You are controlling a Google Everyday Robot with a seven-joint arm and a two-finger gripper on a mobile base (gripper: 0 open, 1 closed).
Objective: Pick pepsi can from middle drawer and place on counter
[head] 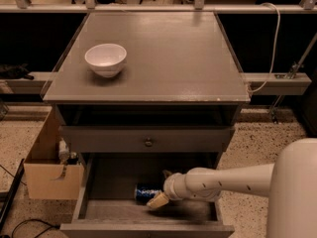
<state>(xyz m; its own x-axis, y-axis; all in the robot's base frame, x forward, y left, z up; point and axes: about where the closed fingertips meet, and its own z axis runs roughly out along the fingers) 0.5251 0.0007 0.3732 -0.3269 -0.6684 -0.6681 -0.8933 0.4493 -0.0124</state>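
Note:
The pepsi can (146,193) lies on its side on the bottom of the open middle drawer (99,211), near its centre. My gripper (161,188) reaches into the drawer from the right at the can's right end. Its fingers are apart, one pale fingertip (157,201) in front of the can and the other behind it. The can rests on the drawer bottom. The counter (168,58) is the grey top of the cabinet above.
A white bowl (105,59) stands on the counter's left side. The shut top drawer front with a round knob (148,142) overhangs the open drawer. A cardboard box (48,168) sits on the floor at the left. A white cable (271,43) hangs at the right.

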